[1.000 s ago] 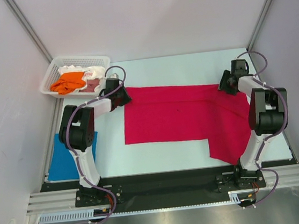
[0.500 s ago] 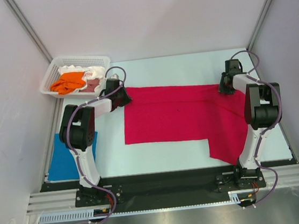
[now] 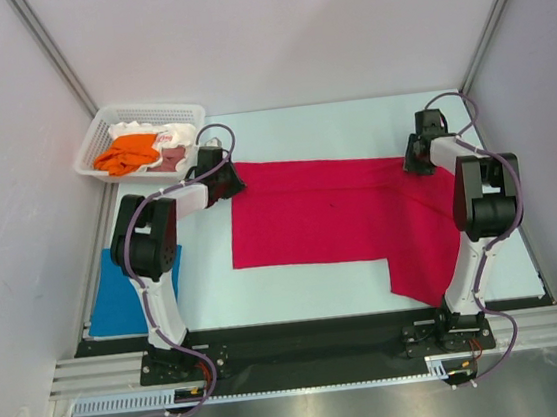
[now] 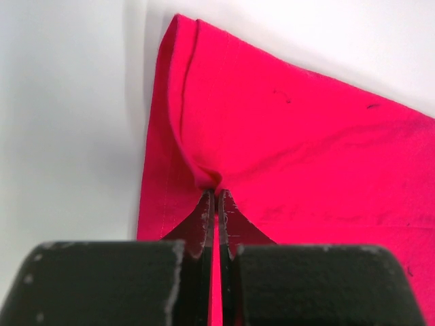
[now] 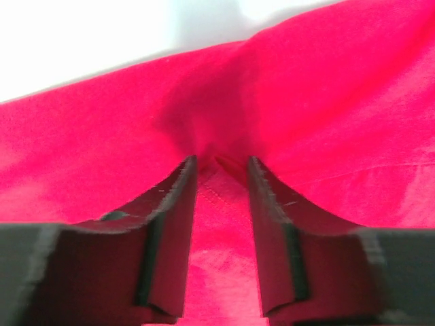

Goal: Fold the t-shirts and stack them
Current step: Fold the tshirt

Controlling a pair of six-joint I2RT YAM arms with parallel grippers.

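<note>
A large crimson-red t-shirt (image 3: pixel 329 213) lies spread flat across the table, one flap hanging toward the near right. My left gripper (image 3: pixel 231 180) is shut on its far-left corner, and the left wrist view shows the cloth (image 4: pixel 306 149) pinched at the tips of that gripper (image 4: pixel 217 194). At the far-right corner sits my right gripper (image 3: pixel 412 164). In the right wrist view that gripper (image 5: pixel 221 163) is open, its jaws apart over the red cloth (image 5: pixel 326 102), which puckers at the tips. A folded blue t-shirt (image 3: pixel 118 297) lies at the near left.
A white lattice basket (image 3: pixel 152 110) at the far left holds an orange shirt (image 3: pixel 126 153), a white one (image 3: pixel 175 132) and a dusty-pink one (image 3: pixel 170 159). Frame posts and side walls border the table. The left arm's elbow hangs above the blue shirt.
The right arm has swung its wrist slightly left and farther back at the shirt's far-right corner. The left arm and the shirt have stayed put.
</note>
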